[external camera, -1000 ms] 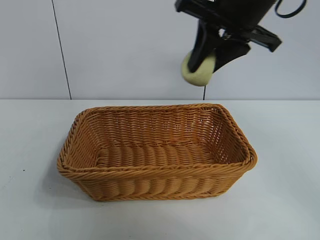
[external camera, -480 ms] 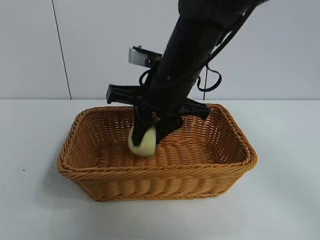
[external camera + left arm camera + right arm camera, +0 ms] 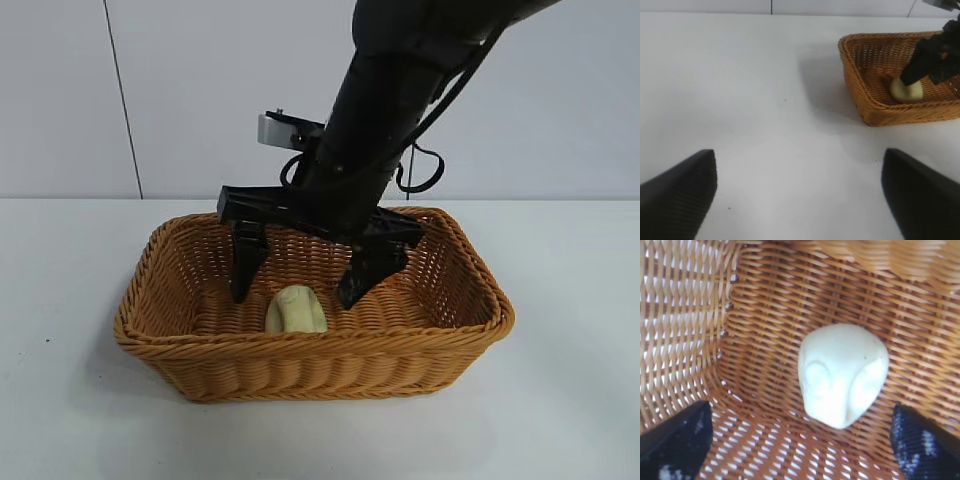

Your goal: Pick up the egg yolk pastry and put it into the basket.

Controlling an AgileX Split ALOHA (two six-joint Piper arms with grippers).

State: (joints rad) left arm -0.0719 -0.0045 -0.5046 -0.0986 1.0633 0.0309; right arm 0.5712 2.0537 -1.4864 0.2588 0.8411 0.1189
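Observation:
The pale cream egg yolk pastry (image 3: 296,310) lies on the floor of the orange-brown wicker basket (image 3: 480,320), near its front wall. My right gripper (image 3: 300,295) hangs inside the basket, open, one finger on each side of the pastry with a gap to it on both sides. Seen from the right wrist, the pastry (image 3: 842,374) rests free on the weave between the spread fingertips (image 3: 680,440). The left wrist view shows the basket (image 3: 860,95) and pastry (image 3: 906,91) far off. My left gripper (image 3: 800,195) is open over bare table.
The basket stands on a white table (image 3: 60,400) in front of a pale panelled wall. The right arm's black body leans over the basket's back rim (image 3: 300,214). Open table surface lies to the left, right and front of the basket.
The right arm came down from above the basket into it with the pastry. Its fingers then spread apart and let the pastry go onto the basket floor.

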